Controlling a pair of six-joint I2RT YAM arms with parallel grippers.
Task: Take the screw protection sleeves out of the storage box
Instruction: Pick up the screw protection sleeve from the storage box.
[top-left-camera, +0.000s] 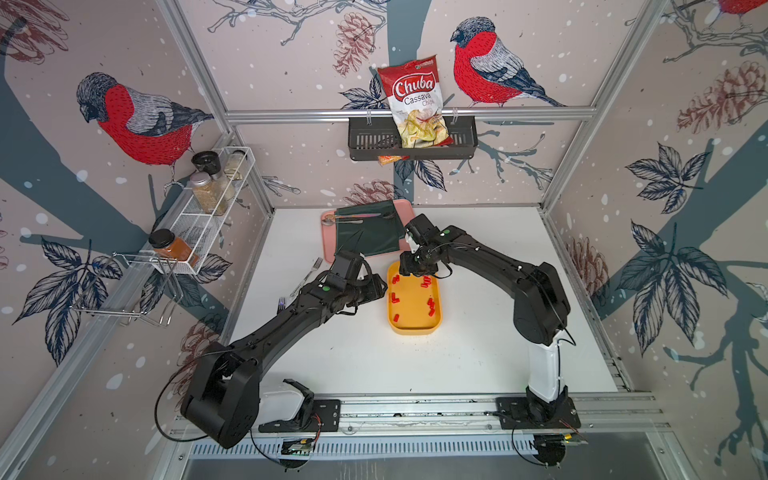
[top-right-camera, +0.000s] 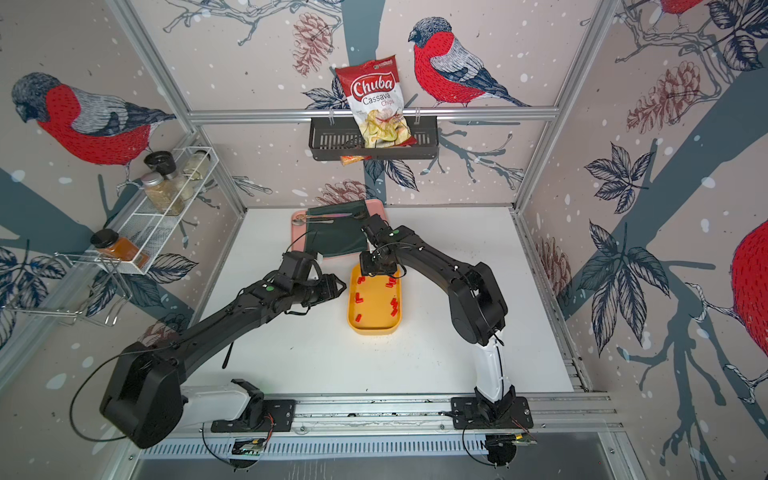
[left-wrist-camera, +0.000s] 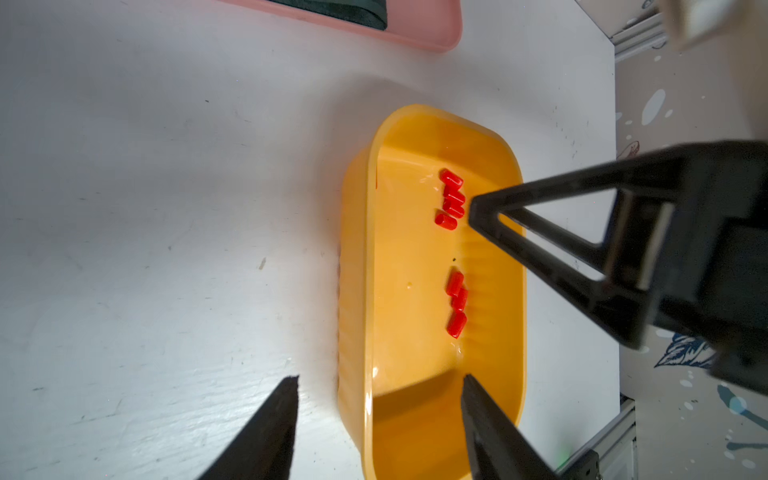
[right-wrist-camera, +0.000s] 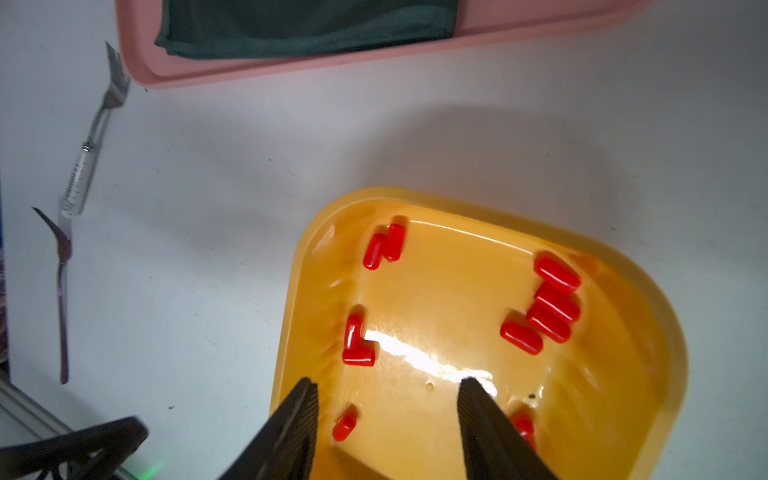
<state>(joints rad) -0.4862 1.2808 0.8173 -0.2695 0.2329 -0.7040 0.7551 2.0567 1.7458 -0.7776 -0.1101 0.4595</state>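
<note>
Spread and empty, right gripper (right-wrist-camera: 388, 380) hangs over red screw protection sleeves (right-wrist-camera: 557, 274) in the mid-frame storage box (top-left-camera: 413, 331); left gripper (left-wrist-camera: 379, 377), likewise spread, hovers beside its left wall.

**Red sleeves (right-wrist-camera: 556, 307) lying loose in the yellow box (top-left-camera: 415, 331)**

The box is sitting flat on the white table (top-left-camera: 478, 291). It is a shallow yellow-orange tray with rounded corners and a low rim, and its long sides are running away from the robot's base. About a dozen sleeves, small glossy red cylinders, are lying on their sides on its floor, all inside. They are lying along the two long walls, leaving the middle bare. By the left wall, two are touching side by side, two more are forming an L, and one is lying alone. By the right wall, four are packing tightly together, and three more are trailing in a loose line nearer the base.
</note>
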